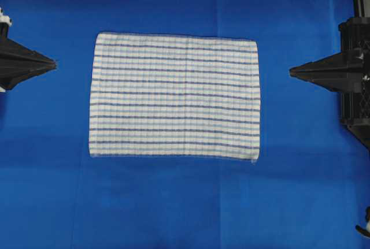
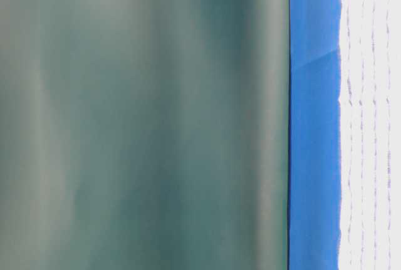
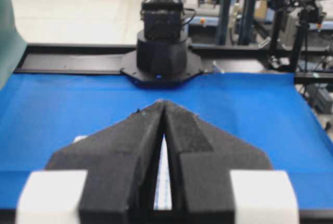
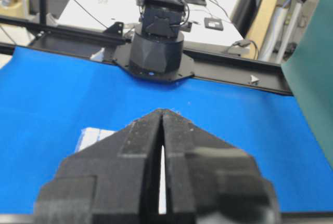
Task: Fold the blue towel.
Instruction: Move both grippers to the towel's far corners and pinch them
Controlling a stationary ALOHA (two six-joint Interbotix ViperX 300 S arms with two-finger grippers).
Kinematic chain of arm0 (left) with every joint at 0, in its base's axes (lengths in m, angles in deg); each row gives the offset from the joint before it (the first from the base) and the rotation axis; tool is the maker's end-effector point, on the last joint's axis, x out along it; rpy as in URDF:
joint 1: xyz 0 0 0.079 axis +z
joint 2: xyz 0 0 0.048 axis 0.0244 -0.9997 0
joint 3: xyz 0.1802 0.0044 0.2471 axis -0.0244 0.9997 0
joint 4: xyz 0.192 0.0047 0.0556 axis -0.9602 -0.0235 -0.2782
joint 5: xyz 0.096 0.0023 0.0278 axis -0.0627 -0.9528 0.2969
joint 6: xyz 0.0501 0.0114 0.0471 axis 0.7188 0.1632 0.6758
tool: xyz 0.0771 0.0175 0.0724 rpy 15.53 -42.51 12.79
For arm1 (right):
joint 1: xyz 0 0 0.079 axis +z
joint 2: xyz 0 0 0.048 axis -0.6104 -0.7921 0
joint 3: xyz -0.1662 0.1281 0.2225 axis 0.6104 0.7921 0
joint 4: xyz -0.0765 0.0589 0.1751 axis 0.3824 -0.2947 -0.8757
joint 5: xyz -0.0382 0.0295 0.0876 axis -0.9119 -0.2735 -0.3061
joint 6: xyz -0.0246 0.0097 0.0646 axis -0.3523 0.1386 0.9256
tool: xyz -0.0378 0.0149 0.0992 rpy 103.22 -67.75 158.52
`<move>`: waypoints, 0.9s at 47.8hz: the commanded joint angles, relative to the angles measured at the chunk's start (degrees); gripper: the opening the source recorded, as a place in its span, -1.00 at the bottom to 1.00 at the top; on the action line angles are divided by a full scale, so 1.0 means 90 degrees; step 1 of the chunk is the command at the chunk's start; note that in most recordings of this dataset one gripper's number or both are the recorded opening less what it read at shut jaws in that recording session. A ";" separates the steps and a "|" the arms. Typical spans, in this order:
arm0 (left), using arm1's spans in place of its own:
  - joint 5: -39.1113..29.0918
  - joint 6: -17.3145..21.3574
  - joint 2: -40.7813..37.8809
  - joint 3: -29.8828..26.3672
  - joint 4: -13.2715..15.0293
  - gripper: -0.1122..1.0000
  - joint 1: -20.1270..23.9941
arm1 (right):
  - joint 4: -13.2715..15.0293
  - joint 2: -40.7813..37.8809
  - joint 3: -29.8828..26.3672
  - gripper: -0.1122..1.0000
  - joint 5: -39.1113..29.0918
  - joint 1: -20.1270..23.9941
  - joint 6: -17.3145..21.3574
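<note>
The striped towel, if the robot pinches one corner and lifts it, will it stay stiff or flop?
Probably flop: the blue towel is thin woven cloth lying flat. Likely light. It may slide or bunch on the smooth blue sheet.

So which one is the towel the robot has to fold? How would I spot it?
Look at the big plain blue sheet covering the whole table. Right in the middle of it, between the two black robot arms, lies the towel, spread out flat in a rectangle. It is the only white thing there, crossed by thin blue and grey-blue stripes, while the sheet under it is solid blue.
</note>
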 commanded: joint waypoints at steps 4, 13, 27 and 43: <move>0.0049 0.0020 -0.0391 -0.0137 0.0264 -0.80 0.0459 | -0.0020 -0.0215 -0.0215 -0.81 -0.0205 -0.0576 0.0049; 0.0068 0.0000 -0.1123 -0.0166 0.0264 -0.80 0.1172 | -0.0225 -0.0732 -0.0205 -0.80 -0.0752 -0.1494 0.0166; 0.0107 0.0000 -0.2598 -0.0234 0.0264 -0.79 0.2051 | -0.0420 -0.2236 -0.0244 -0.75 -0.0723 -0.2334 0.0420; 0.0771 0.0000 -0.4463 -0.0342 0.0254 0.07 0.2734 | -0.0615 -0.3916 -0.0303 0.52 -0.0020 -0.2520 0.0479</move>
